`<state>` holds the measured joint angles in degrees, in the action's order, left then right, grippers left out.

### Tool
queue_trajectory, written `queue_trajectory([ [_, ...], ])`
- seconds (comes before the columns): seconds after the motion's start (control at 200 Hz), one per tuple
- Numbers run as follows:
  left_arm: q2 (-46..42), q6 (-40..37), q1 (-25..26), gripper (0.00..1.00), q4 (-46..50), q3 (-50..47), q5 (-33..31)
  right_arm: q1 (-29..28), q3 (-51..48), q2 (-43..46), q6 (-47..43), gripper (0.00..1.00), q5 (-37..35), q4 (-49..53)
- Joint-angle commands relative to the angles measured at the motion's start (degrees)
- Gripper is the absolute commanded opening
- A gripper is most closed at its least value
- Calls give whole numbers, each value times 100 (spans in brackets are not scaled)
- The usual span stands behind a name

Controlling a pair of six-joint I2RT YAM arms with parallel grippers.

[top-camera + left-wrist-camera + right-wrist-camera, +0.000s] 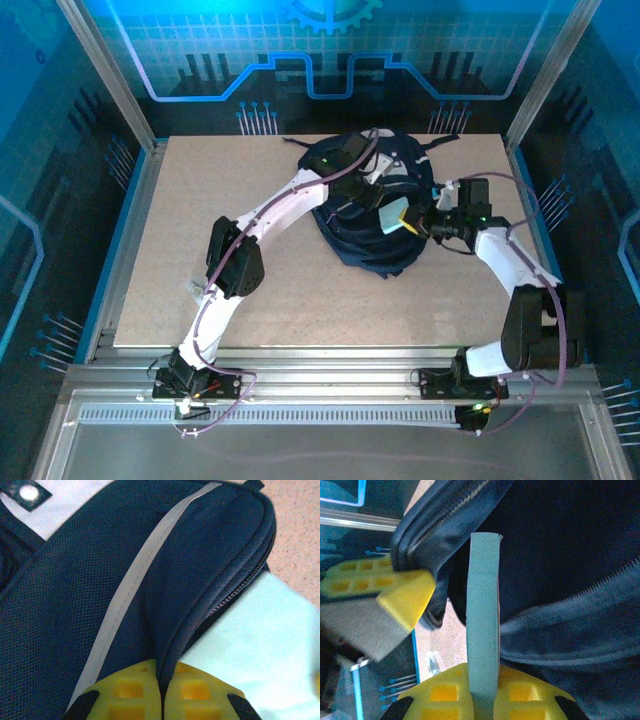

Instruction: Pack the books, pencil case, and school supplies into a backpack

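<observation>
Two pinches: left gripper (pixel 161 687) clamps backpack (pixel 75 605) rim in its wrist view; right gripper (pixel 482 695) nips pad (pixel 483 605) edge-on in its own.

Cool blue light washed the overhead view, brightest at 12 o'clock. Both wrist views were soft; the pad (pixel 265 645) glared pale at 4 o'clock.

Backpack (pixel 60 630): matt navy woven cloth w/ smooth grey stripe. Table (pixel 180 200): speckled matt board. Left gripper (pixel 162 675): yellow moulded plastic.
</observation>
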<state>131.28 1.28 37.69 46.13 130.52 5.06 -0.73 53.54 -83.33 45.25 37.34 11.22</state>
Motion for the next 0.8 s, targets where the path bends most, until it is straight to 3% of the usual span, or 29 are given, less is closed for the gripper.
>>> queue_trajectory([
  [0.0, -182, 609, -123, 0, 48, 493, 455, -259, 279, -429, 676, 3, 58, -1065],
  [0.315, -323, 1147, -228, 0, -283, 505, 962, -830, 430, -1322, 1897, 3, -888, -2512],
  [0.53, -359, 1179, -240, 0, -279, 499, 905, -939, 520, -1732, 2512, 7, -1959, -2365],
  [0.65, -355, 1225, -239, 0, -314, 472, 878, -923, 625, -1836, 2560, 13, -2290, -1822],
  [0.795, -352, 1310, -296, 0, -406, 404, 905, -888, 712, -1736, 2313, 30, -2253, -1293],
])
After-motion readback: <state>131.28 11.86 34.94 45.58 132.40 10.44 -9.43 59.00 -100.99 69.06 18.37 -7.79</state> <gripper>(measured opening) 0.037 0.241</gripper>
